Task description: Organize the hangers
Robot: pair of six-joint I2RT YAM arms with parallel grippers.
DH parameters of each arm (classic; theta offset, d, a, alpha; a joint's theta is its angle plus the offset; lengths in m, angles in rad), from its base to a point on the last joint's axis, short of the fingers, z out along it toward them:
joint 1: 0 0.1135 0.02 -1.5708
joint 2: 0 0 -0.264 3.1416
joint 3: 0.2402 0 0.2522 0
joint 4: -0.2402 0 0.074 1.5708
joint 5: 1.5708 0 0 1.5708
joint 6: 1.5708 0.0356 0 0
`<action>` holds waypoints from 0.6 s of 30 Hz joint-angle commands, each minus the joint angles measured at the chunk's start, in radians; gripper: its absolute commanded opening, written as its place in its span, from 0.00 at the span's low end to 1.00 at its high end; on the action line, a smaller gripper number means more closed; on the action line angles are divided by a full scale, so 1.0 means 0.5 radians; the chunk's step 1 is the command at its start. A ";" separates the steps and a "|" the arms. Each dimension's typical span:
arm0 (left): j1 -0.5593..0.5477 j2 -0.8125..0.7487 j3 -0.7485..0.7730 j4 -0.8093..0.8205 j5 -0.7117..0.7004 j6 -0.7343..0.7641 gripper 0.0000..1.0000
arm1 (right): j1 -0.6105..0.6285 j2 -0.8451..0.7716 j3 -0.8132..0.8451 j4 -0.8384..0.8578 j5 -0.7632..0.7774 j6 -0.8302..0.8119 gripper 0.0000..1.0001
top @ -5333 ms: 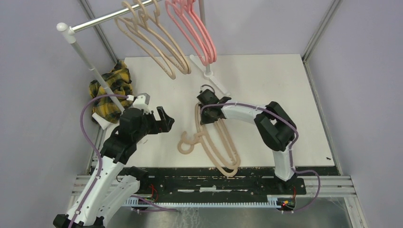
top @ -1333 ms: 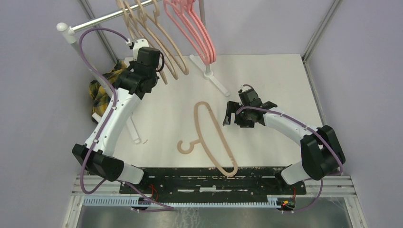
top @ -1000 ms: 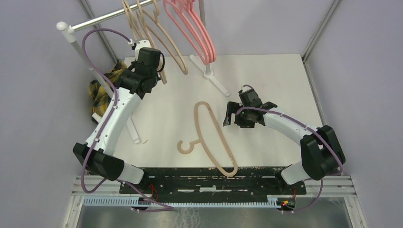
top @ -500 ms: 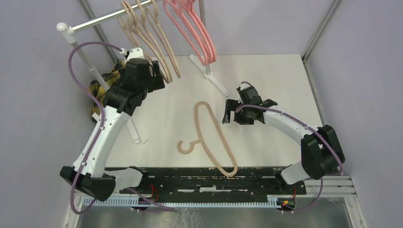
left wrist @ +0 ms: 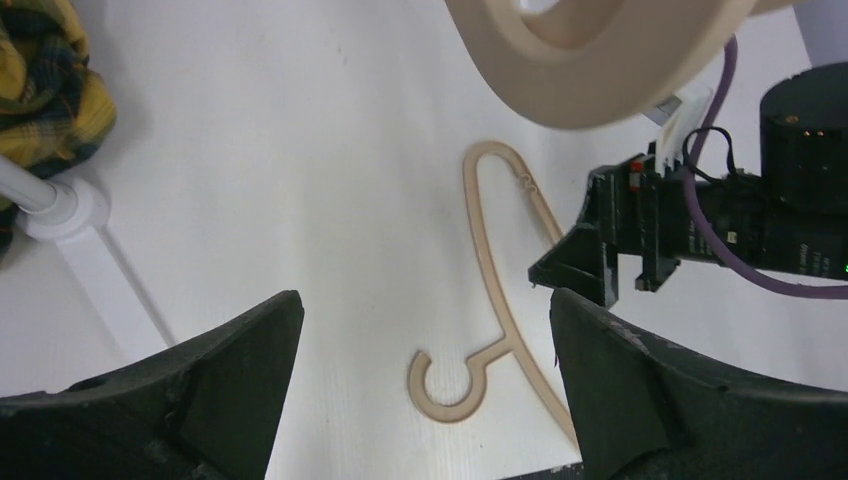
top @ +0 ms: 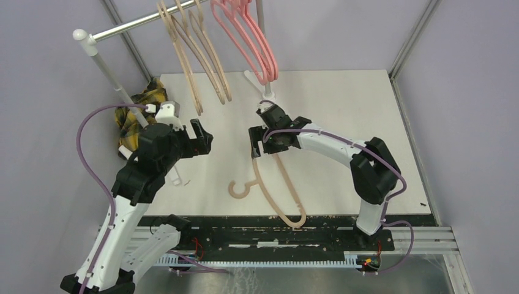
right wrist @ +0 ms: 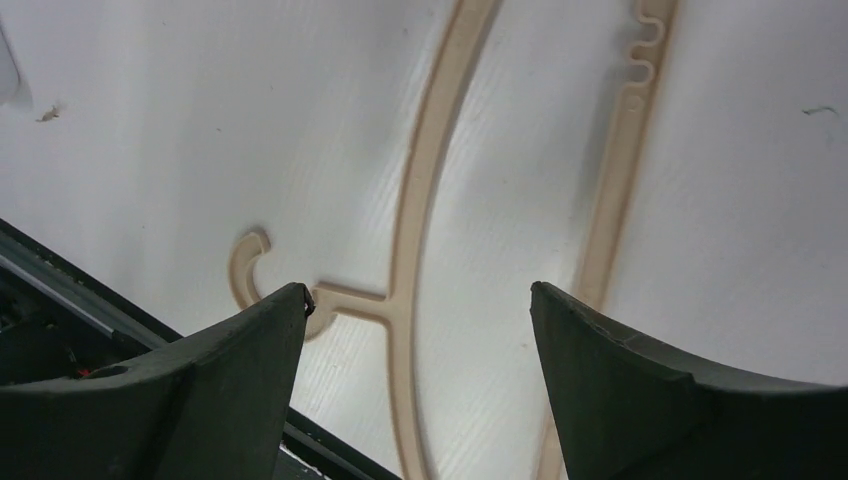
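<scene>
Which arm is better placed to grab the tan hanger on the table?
Likely right: the right gripper hangs open directly over the hanger; the left gripper, also open, is off to its side.

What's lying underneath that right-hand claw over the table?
A beige hanger lies flat on the white table, directly beneath the open right gripper. In the view from above, the gripper covers the hanger's far end.

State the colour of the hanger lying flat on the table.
Beige-tan. The hanger shows best in the right wrist view.
</scene>
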 commanded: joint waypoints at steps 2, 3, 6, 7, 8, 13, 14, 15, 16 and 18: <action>0.004 -0.086 -0.194 0.082 0.097 -0.136 0.99 | 0.118 0.234 0.301 -0.075 0.114 -0.023 0.87; 0.004 -0.095 -0.219 0.086 0.099 -0.141 0.99 | 0.141 0.300 0.346 -0.082 0.126 -0.024 0.86; 0.005 -0.106 -0.283 0.097 0.105 -0.152 0.99 | 0.206 0.435 0.411 -0.100 0.228 -0.017 0.81; 0.004 -0.115 -0.298 0.107 0.109 -0.155 0.99 | 0.220 0.474 0.419 -0.099 0.268 -0.007 0.80; 0.004 -0.123 -0.310 0.115 0.111 -0.155 0.99 | 0.233 0.505 0.421 -0.093 0.302 0.002 0.78; 0.005 -0.161 -0.351 0.140 0.120 -0.161 0.99 | 0.282 0.625 0.430 -0.072 0.406 0.025 0.70; 0.004 -0.168 -0.359 0.141 0.125 -0.164 0.99 | 0.293 0.640 0.428 -0.072 0.444 0.025 0.69; 0.004 -0.172 -0.368 0.145 0.126 -0.169 0.99 | 0.304 0.652 0.428 -0.074 0.480 0.026 0.68; 0.006 -0.179 -0.379 0.147 0.131 -0.172 0.99 | 0.319 0.667 0.425 -0.080 0.521 0.024 0.67; 0.003 -0.188 -0.403 0.152 0.131 -0.177 0.99 | 0.351 0.695 0.420 -0.087 0.609 0.020 0.67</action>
